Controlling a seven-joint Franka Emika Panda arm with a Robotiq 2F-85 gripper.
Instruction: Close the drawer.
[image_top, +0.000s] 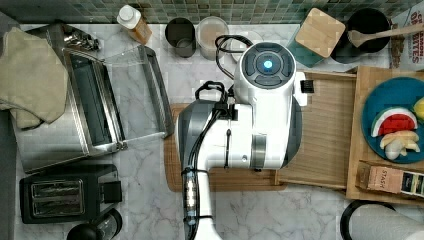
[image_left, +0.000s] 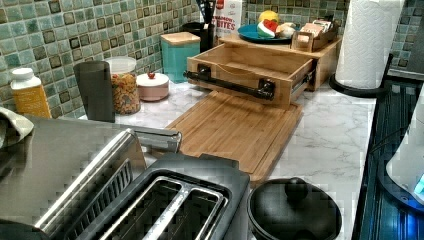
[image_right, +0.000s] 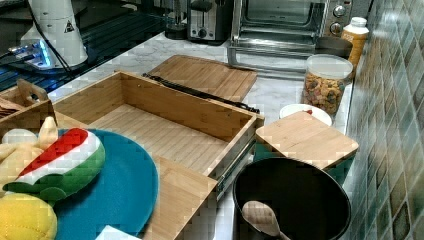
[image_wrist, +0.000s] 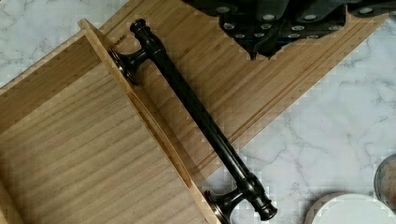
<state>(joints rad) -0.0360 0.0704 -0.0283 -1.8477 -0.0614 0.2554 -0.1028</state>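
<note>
Filling the middle of the top view, the white arm (image_top: 250, 120) hangs over the marble tabletop (image_top: 140, 200), hiding part of the cutting board (image_right: 205, 75) and the drawer's front. Largest below it is the drawer (image_right: 165, 125), pulled well out of the wooden platform (image_left: 320, 55) that carries the blue plate (image_right: 120, 195); its light-wood bottom lies bare and its thin walls stand clear all round. Its front panel overhangs the far end of the cutting board, with the board's grooved surface open in front of it in the left view. Bare marble runs along the board's side toward the paper-towel roll (image_left: 367, 40). A black bar handle (image_wrist: 196, 116) spans the front panel on two posts. The gripper (image_wrist: 275, 32) shows dark in the wrist view above the board, just off the handle's end and apart from it; whether the jaws are apart I cannot tell.
</note>
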